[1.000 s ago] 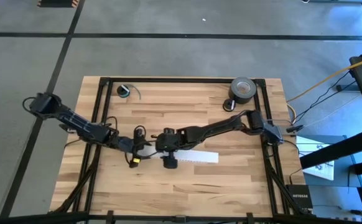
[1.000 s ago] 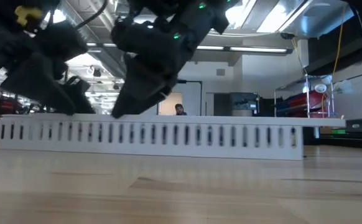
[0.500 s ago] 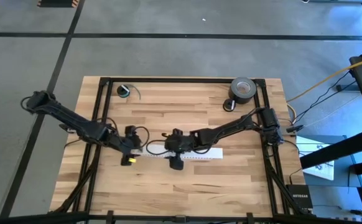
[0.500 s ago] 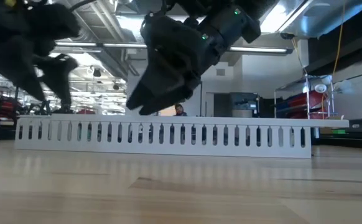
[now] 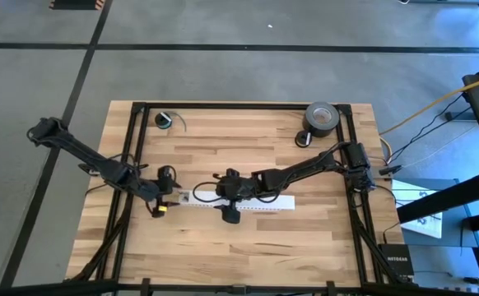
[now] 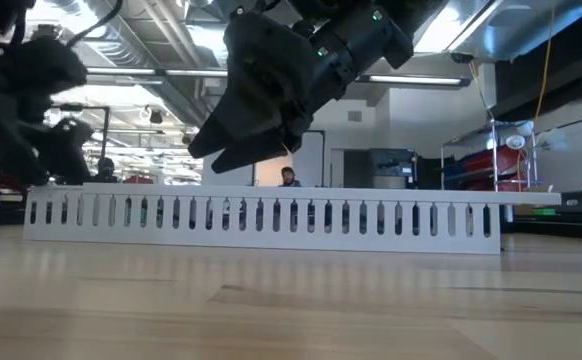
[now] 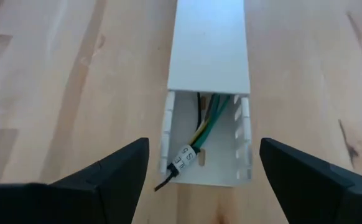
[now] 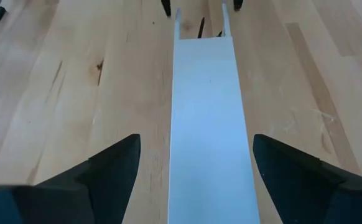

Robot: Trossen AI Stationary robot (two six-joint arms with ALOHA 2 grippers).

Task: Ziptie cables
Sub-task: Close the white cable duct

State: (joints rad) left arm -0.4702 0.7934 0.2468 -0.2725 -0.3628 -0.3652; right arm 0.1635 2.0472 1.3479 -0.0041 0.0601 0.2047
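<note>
Pale wood tabletop (image 5: 248, 238) under a black frame, with a workshop room behind. Landmark: white slotted duct (image 5: 239, 202) lying mid-table, most of its top closed by a flat lid (image 7: 209, 43).

Left gripper (image 7: 203, 165) hovering at the duct's uncovered end, fingers spread wide to either side of it, holding nothing. Right gripper (image 8: 196, 168) over the lidded stretch, looking along the duct toward that same open end, fingers likewise wide apart and empty, low above the lid but apparently not touching.

Cables (image 7: 207, 121): green, yellow and dark wires lying inside the duct, running under the lid, one tagged end (image 7: 184, 163) poking just past the duct's open mouth. No zipties to be seen anywhere near the duct.

Likely handling: wires light, limp and springy, apt to splay or slide under a pinch; best taken as a bunch just inside the open end, near the tagged tip, not by one strand. Duct light too, liable to skate on the wood if nudged.
</note>
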